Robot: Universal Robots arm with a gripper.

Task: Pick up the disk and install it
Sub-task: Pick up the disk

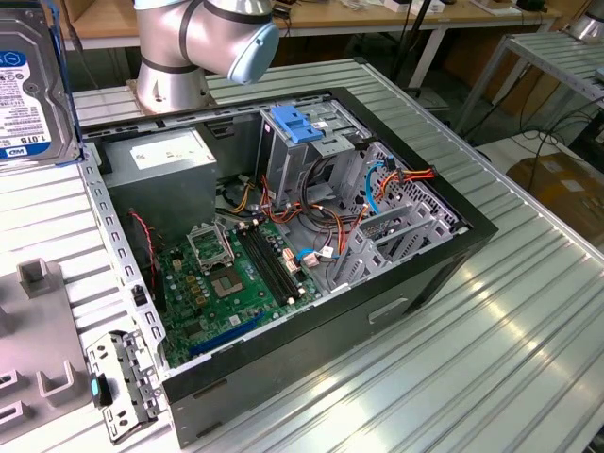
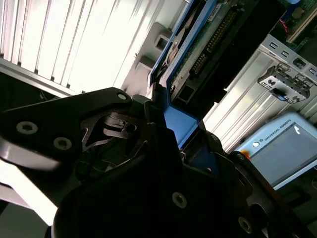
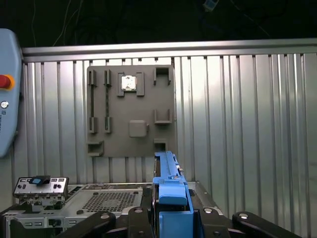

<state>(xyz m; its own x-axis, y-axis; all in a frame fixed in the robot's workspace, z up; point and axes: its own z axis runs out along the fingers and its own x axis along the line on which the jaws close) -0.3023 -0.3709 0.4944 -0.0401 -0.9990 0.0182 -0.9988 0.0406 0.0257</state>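
Part of the disk (image 1: 28, 90) beyond exterior view

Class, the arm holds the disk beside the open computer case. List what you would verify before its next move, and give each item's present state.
1. Grip: ok. The gripper is shut on the disk, clamping its blue rail.
2. Disk lifted: ok. It hangs above the table, at the exterior view's left of the case.
3. Case open: ok. Its inside is exposed.
4. Drive cage free: cannot tell. A blue bracket sits on top.
5. Cables clear: not ok. Loose ones lie beside the cage.
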